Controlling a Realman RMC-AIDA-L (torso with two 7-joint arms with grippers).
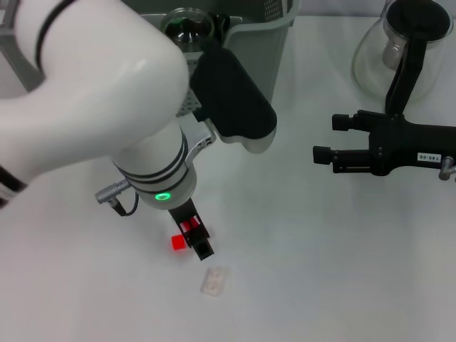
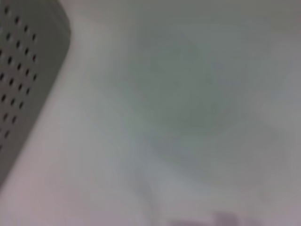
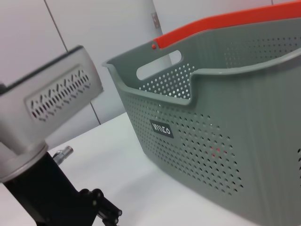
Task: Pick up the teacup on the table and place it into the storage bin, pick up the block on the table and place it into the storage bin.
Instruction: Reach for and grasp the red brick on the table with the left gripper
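My left gripper [image 1: 194, 237] is low over the table [image 1: 306, 271], its jaws open at the red block [image 1: 179, 242]; the teacup [image 1: 187, 27] sits inside the storage bin [image 1: 274, 25]; my right gripper [image 1: 326, 139] hovers released, well apart.

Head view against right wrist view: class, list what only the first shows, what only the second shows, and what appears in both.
Only the head view shows the red block at the left gripper, the right gripper hanging over the table at the right, the glass pot and a small clear piece. Only the right wrist view shows the bin's orange handle and black label. Both show the storage bin and the white table.
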